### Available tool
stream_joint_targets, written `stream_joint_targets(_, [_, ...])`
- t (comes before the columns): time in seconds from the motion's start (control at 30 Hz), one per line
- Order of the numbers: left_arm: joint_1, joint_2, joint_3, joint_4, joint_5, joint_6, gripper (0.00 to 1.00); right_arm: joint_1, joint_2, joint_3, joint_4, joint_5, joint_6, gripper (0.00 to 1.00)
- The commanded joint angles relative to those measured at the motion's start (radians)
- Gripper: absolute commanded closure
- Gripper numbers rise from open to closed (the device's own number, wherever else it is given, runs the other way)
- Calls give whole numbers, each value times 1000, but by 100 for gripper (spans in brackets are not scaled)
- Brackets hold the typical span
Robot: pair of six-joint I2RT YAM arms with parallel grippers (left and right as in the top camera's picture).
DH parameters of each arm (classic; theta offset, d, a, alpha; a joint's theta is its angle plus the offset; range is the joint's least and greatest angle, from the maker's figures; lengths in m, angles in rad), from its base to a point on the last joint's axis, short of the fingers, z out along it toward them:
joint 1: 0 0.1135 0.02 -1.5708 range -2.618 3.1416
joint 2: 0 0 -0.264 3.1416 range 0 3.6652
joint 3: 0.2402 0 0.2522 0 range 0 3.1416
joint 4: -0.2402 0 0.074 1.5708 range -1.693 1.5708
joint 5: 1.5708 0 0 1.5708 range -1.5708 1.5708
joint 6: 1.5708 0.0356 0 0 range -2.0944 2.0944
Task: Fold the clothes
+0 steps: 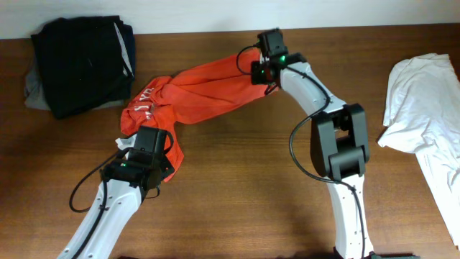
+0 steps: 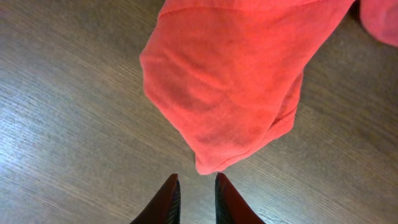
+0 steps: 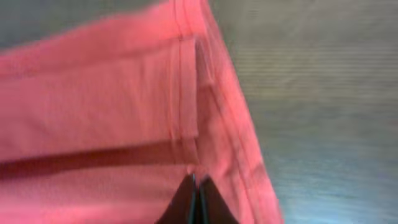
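The red T-shirt (image 1: 194, 90) lies bunched up mid table (image 1: 237, 187), btw both arms. Your right gripper (image 3: 195, 182) looks pinched tight on its hem. Your left gripper (image 2: 196, 180) is a bit apart, holding nothing, right by a corner. Grab that corner first, then pull slow & flat.

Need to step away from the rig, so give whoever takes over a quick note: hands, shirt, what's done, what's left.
Left hand: open and empty, tips just short of the near, bunched end of the shirt.
Right hand: shut on the shirt's hem at the far end.
Shirt: crumpled in a long strip on the table, next to the dark clothes pile; a white garment lies off to the right.
Done: no neat fold shows yet.
Left: probably spread it flat, then fold.
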Motion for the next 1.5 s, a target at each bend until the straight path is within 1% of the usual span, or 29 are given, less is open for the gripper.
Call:
stream_joint_targets(0.0, [1,-13,-3,-1,23,5,74,-45,-116,151,-173,27,60,96])
stream_joint_targets(0.03, [1,-13,-3,-2,76,35,66,-56,-148,194,-264,27,103,96])
stream_joint_targets(0.07, [1,-13,-3,-2,139,83,61,-66,-187,248,-387,27,123,96])
stream_joint_targets(0.1, [1,-13,-3,-8,192,121,41,-75,-235,292,-517,31,123,96])
stream_joint_targets(0.17, [1,-6,-3,-40,204,129,39,-92,-334,301,-650,31,123,96])
stream_joint_targets(0.23, [1,18,-7,-78,227,129,38,-104,-404,300,-718,32,123,96])
stream_joint_targets(0.27, [0,40,-9,-96,231,129,30,-114,-439,300,-750,34,123,96])
stream_joint_targets(0.3, [0,76,-9,-105,231,129,14,-127,-485,300,-795,55,131,96])
stream_joint_targets(0.33, [1,119,-9,-102,230,129,14,-146,-541,300,-863,100,148,96])
stream_joint_targets(0.4, [1,194,-9,-102,223,129,14,-174,-587,300,-960,159,149,96])
stream_joint_targets(0.5, [1,291,-9,-93,211,129,13,-220,-599,299,-1066,225,149,96])
stream_joint_targets(0.6, [1,325,-9,-48,185,129,13,-231,-599,289,-1066,206,148,96])
stream_joint_targets(0.63, [1,325,-9,-29,161,129,8,-231,-599,289,-1066,206,148,96])
stream_joint_targets(0.77, [1,325,-9,115,159,135,8,-231,-599,289,-1066,206,148,96])
stream_joint_targets(0.83, [1,325,-9,173,158,174,8,-231,-599,289,-1066,206,147,96])
stream_joint_targets(0.9, [1,325,-9,234,158,255,8,-231,-599,289,-1066,206,144,96])
stream_joint_targets(0.93, [1,325,-9,244,159,265,9,-231,-599,289,-1065,206,144,96])
stream_joint_targets(1.0, [1,325,-9,244,158,274,31,-231,-599,289,-1065,206,144,96])
stream_joint_targets(1.03, [1,325,-9,246,154,276,40,-231,-599,289,-1065,206,145,96])
stream_joint_targets(1.07, [1,325,-9,253,139,276,55,-231,-599,289,-1065,206,144,96])
stream_joint_targets(1.13, [1,325,-8,270,136,276,79,-231,-599,289,-1065,206,144,96])
stream_joint_targets(1.17, [1,323,-7,269,135,276,92,-231,-599,289,-1065,206,144,96])
stream_joint_targets(1.2, [1,314,7,239,124,276,99,-231,-599,289,-1065,206,144,96])
stream_joint_targets(1.3, [1,240,86,93,55,275,99,-231,-599,289,-1063,206,144,96])
stream_joint_targets(1.33, [1,177,150,0,33,275,99,-231,-599,289,-1061,206,145,96])
stream_joint_targets(1.4, [0,40,285,-153,35,275,99,-231,-599,289,-1066,187,142,96])
stream_joint_targets(1.47, [1,-103,428,-274,46,275,99,-231,-599,289,-1065,154,137,96])
